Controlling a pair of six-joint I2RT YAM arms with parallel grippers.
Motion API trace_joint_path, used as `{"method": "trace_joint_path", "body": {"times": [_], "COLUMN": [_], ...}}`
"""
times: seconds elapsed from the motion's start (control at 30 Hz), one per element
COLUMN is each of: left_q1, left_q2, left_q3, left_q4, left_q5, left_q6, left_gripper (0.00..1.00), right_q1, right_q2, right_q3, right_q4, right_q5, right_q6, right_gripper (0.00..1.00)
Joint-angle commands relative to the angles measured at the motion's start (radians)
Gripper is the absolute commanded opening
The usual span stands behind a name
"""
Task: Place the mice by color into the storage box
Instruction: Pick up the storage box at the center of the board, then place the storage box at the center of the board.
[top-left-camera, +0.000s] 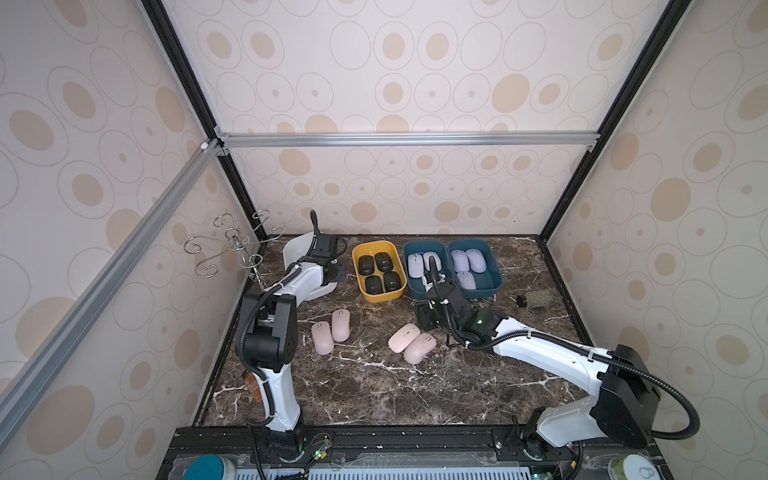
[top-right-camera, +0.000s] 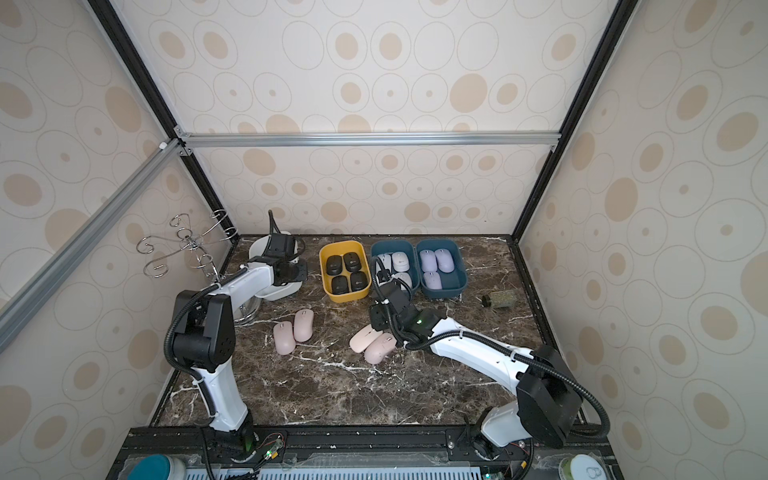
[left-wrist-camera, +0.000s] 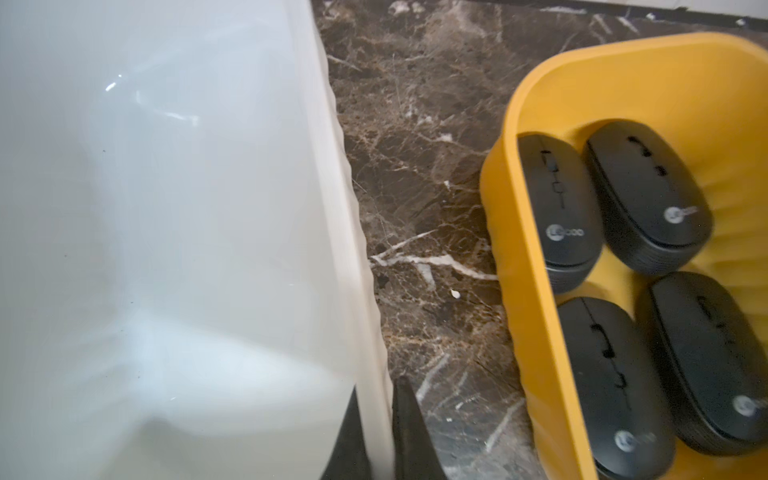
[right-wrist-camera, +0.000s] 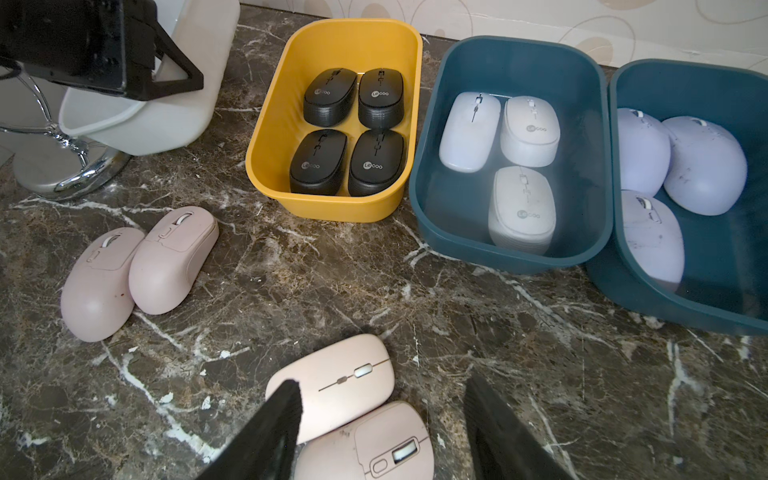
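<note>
We start with the dark marble worktop (top-left-camera: 374, 386), which carries everything. At its far edge, four boxes stand in a row. The white box (top-left-camera: 297, 247) is on the left, then the yellow box (top-left-camera: 384, 296), and then two blue boxes side by side, the left blue box (right-wrist-camera: 511, 259) and the right blue box (right-wrist-camera: 706, 316).

The left tool (left-wrist-camera: 376, 390) is closed tight on the white box, with its long wall pinched between the two fingers. The right tool (right-wrist-camera: 381, 380) hangs just above the worktop in front of the left blue box. Its fingers are spread well apart and hold nothing.

Four black mice (top-left-camera: 382, 262) fill the yellow box in two rows. We count three white mice (right-wrist-camera: 528, 129) in the left blue box and three lavender mice (top-left-camera: 473, 259) in the right blue box.

Four pink mice lie loose on the worktop in two touching pairs. We see the left pink pair (top-left-camera: 331, 331) in front of the white box. The middle pink pair (top-left-camera: 411, 343) lies just beside the right tool.
</note>
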Motion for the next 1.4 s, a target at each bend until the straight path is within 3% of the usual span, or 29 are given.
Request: {"method": "trace_joint_path", "body": {"times": [0.0, 0.13, 0.3, 0.5, 0.7, 0.93, 1.13, 1.37], "left_q1": [-0.047, -0.074, -0.124, -0.308, -0.531, -0.750, -0.907, -0.963], "left_q2": [-0.102, -0.202, -0.337, -0.527, -0.663, -0.741, -0.671, -0.650], "left_q3": [0.001, -0.044, -0.114, -0.266, -0.417, -0.501, -0.578, -0.670], "left_q4": [-0.011, -0.018, -0.046, -0.085, -0.114, -0.198, -0.175, -0.119], "left_q5": [-0.021, -0.065, -0.038, -0.020, -0.080, -0.185, -0.171, -0.173], "left_q6": [0.032, 0.016, -0.041, -0.202, -0.409, -0.702, -0.901, -1.062], "left_gripper": [0.00, 0.00, 0.00, 0.00, 0.00, 0.00, 0.00, 0.00], "right_q1": [0.002, 0.002, -0.001, -0.017, -0.026, -0.027, -0.027, -0.028], "right_q2": [0.001, -0.017, -0.052, -0.111, -0.144, -0.172, -0.176, -0.202], "right_q3": [0.005, 0.000, -0.010, -0.039, -0.053, -0.089, -0.093, -0.107], "right_q4": [0.005, 0.002, -0.012, -0.031, -0.078, -0.091, -0.097, -0.118], "right_q5": [0.019, 0.026, 0.051, 0.091, 0.114, 0.125, 0.128, 0.141], "right_q6": [0.001, -0.002, -0.012, -0.021, -0.026, -0.016, -0.016, -0.028], "right_gripper": [0.65, 0.65, 0.65, 0.65, 0.64, 0.64, 0.65, 0.65]}}
